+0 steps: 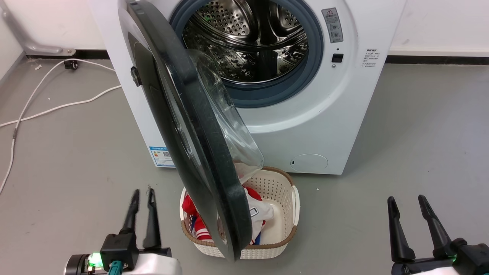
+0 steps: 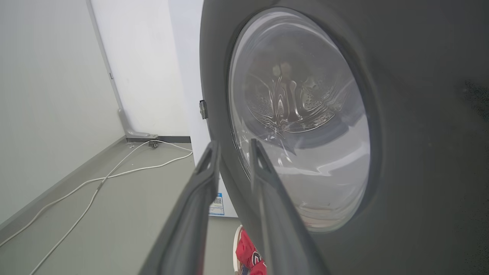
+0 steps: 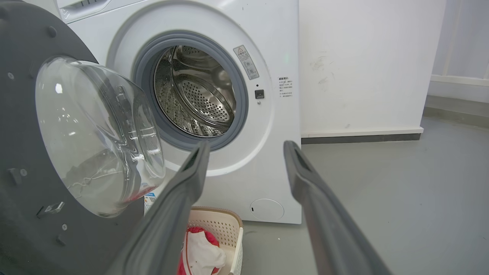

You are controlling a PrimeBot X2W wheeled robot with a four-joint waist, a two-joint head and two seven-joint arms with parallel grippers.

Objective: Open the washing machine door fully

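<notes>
- The washing machine is showing white, its drum perforated steel.
- The washing machine door is gleaming black around clear glass.
- The near basket is showing cream lattice, brown-rimmed.

Right now the washing machine door blocks part of the laundry basket and its red-and-white clothes (blue label partly covered too); print on the warning sticker is unreadably small.
</notes>
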